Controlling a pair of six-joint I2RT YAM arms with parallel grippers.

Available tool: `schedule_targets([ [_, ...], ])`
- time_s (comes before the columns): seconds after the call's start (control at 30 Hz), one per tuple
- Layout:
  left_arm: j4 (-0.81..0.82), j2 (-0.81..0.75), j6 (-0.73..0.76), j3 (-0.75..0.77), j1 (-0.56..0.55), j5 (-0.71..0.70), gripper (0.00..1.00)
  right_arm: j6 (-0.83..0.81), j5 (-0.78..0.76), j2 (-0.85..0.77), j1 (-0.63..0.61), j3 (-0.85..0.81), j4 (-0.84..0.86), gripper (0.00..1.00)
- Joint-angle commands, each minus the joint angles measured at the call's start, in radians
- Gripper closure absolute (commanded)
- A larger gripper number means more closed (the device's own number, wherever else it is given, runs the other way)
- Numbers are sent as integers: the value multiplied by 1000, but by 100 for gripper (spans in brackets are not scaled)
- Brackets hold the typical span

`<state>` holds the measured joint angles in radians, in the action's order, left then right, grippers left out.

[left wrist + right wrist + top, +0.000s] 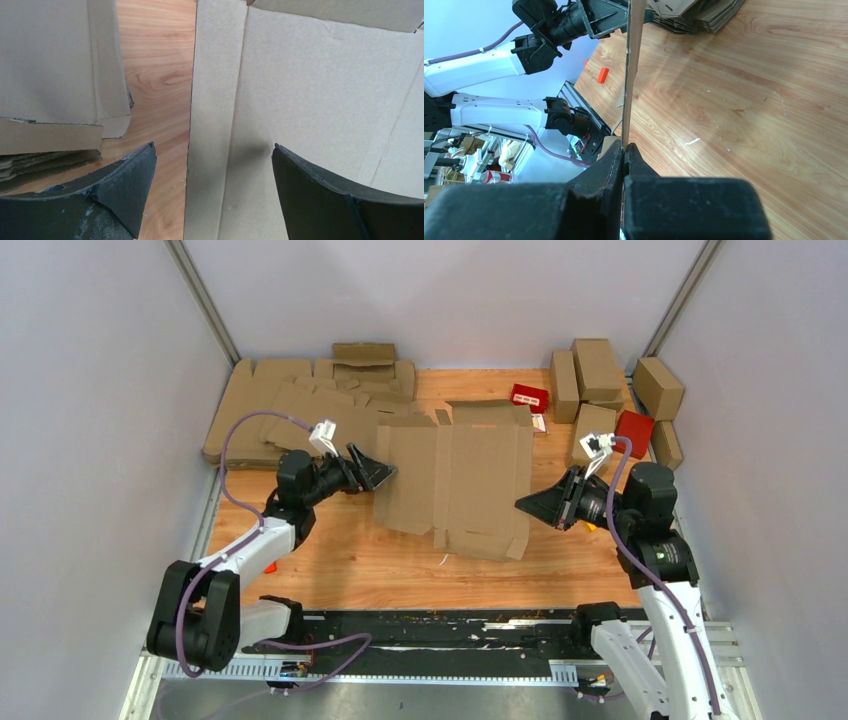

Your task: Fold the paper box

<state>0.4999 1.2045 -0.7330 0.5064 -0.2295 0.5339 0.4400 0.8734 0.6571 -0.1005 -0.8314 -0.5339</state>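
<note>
Paper box was a thin brown die-cut sheet, mostly unfolded, mid-table between both arms. I judged it light, stiff across the panels but floppy at the creases, and easy to tear at the tabs. I'd take it at a panel edge near a score line, not by a small tab. Right gripper was clenched on the sheet's right edge; its wrist view showed the sheet edge-on, running straight out from the tips. Left gripper stood released and wide, fingers straddling the left flap's edge, one over the bare wooden table, one over cardboard, gripping nothing. A stack of flat blanks lay nearby, back left.
</note>
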Motion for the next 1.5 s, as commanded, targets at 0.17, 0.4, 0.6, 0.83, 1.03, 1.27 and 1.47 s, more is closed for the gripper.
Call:
schedule_targets([
  [0.17, 563, 64, -238, -73, 5, 236, 42, -30, -74, -17, 1, -15, 18, 100],
  [0.4, 555, 42, -212, -96, 5, 219, 81, -47, -149, 14, 1, 66, 44, 100],
  [0.6, 429, 27, -129, -79, 5, 186, 100, -61, -290, 29, 1, 109, 40, 100],
  [0.83, 100, -58, 49, -62, -7, 0, 100, -82, -356, 82, 1, 163, 60, 100],
  [1.03, 110, -18, 44, -56, -20, 21, 100, -84, -432, 167, 1, 215, 107, 100],
  [1.27, 240, 82, -56, -52, -37, 113, 100, -84, -447, 302, 0, 259, 147, 99],
  [1.47, 199, 80, -18, -34, -70, 104, 100, -84, -483, 368, -12, 287, 193, 89],
])
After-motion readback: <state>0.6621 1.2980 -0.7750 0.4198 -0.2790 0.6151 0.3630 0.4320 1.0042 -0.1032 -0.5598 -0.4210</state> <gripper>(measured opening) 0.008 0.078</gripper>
